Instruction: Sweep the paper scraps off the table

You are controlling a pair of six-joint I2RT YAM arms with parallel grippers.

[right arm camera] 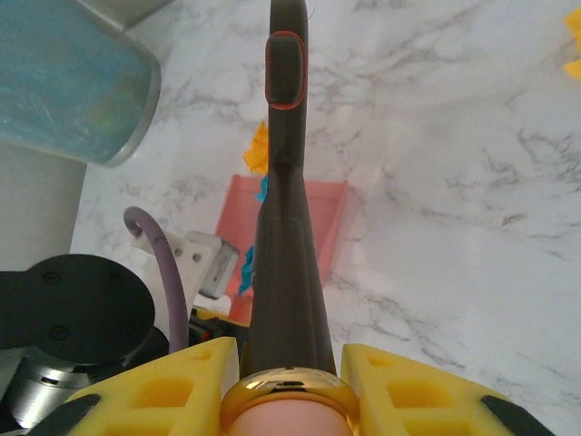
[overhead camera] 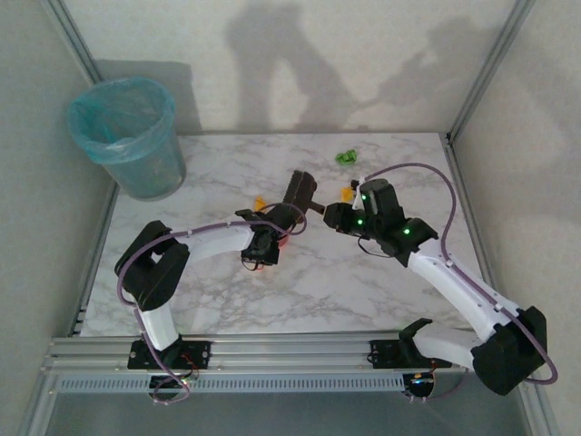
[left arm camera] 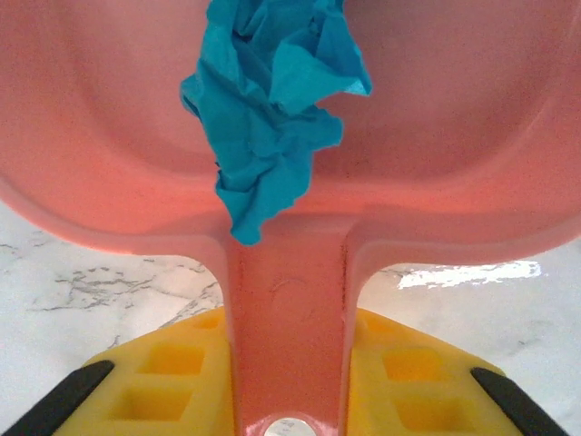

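Note:
In the left wrist view a flat pink dustpan [left arm camera: 436, 136] carries a crumpled cyan paper scrap [left arm camera: 268, 118]. My left gripper [left arm camera: 289, 381] is shut on the dustpan's handle, its yellow fingers [left arm camera: 163, 381] on either side. My right gripper [right arm camera: 286, 391] is shut on a dark brush [right arm camera: 286, 227] by its gold-ringed handle, which reaches out over the dustpan [right arm camera: 322, 213]. From above, the brush [overhead camera: 300, 189] lies mid-table between the left gripper [overhead camera: 263, 243] and the right gripper [overhead camera: 338, 218]. Orange scraps [overhead camera: 260, 202] [overhead camera: 346, 191] lie on the table beside it, and a green scrap [overhead camera: 345, 157] farther back.
A grey bin [overhead camera: 129, 136] with a blue liner stands at the marble table's [overhead camera: 363, 282] back left corner. Aluminium rails [overhead camera: 272, 350] edge the near side. The bin [right arm camera: 73, 82] sits upper left in the right wrist view, with an orange scrap [right arm camera: 259, 150] beside the brush.

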